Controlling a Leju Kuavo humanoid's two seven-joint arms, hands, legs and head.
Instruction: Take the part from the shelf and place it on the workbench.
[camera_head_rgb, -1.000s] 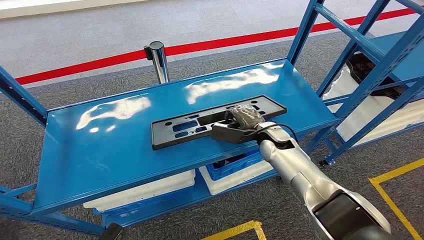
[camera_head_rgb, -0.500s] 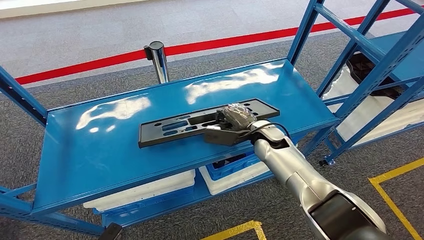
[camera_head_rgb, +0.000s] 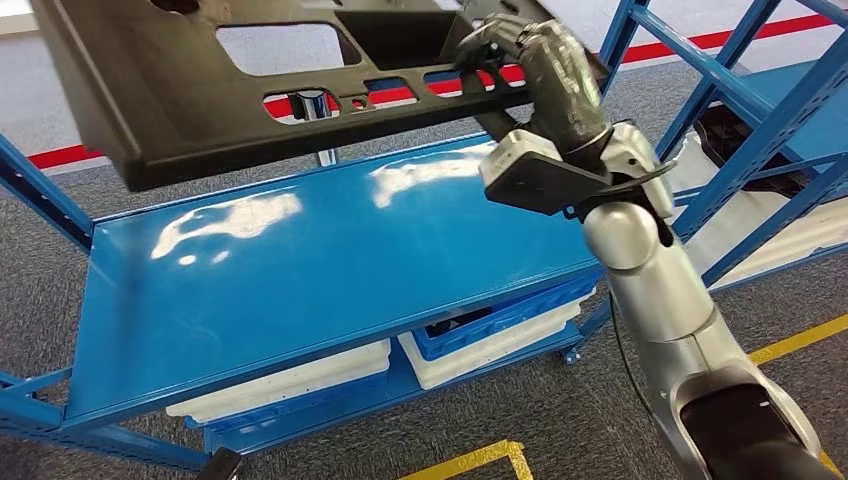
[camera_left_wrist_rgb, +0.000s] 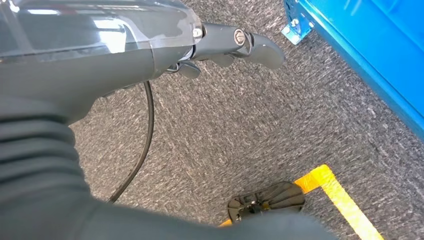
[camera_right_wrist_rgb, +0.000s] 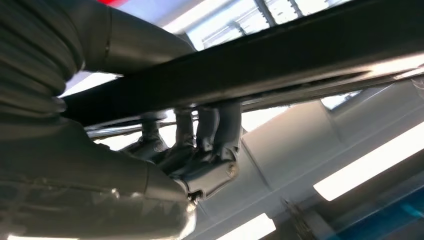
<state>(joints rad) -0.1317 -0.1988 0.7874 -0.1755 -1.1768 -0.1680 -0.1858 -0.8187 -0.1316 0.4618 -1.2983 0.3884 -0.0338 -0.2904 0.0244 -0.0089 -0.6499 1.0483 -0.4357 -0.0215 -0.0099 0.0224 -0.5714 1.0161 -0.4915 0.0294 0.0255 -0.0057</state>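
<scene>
The long black plastic part (camera_head_rgb: 200, 90), a flat panel with several cut-outs, is lifted high above the blue shelf (camera_head_rgb: 300, 270) and close to my head camera. My right hand (camera_head_rgb: 540, 70) grips its right end, fingers wrapped over the edge. In the right wrist view the part (camera_right_wrist_rgb: 280, 65) crosses as a dark bar with my right hand's fingers (camera_right_wrist_rgb: 200, 135) hooked around it. My left hand (camera_left_wrist_rgb: 225, 45) hangs over the grey carpet, fingers apart, holding nothing.
The shelf's blue uprights (camera_head_rgb: 720, 110) stand close to my right arm. White and blue bins (camera_head_rgb: 470, 340) sit on the lower level. A chrome post (camera_head_rgb: 318, 125) and red floor line (camera_head_rgb: 100, 145) lie behind. Yellow tape (camera_head_rgb: 790, 345) marks the carpet.
My right hand has raised the part off the shelf top, from lying flat to high up near the camera. The shelf top is now bare.
</scene>
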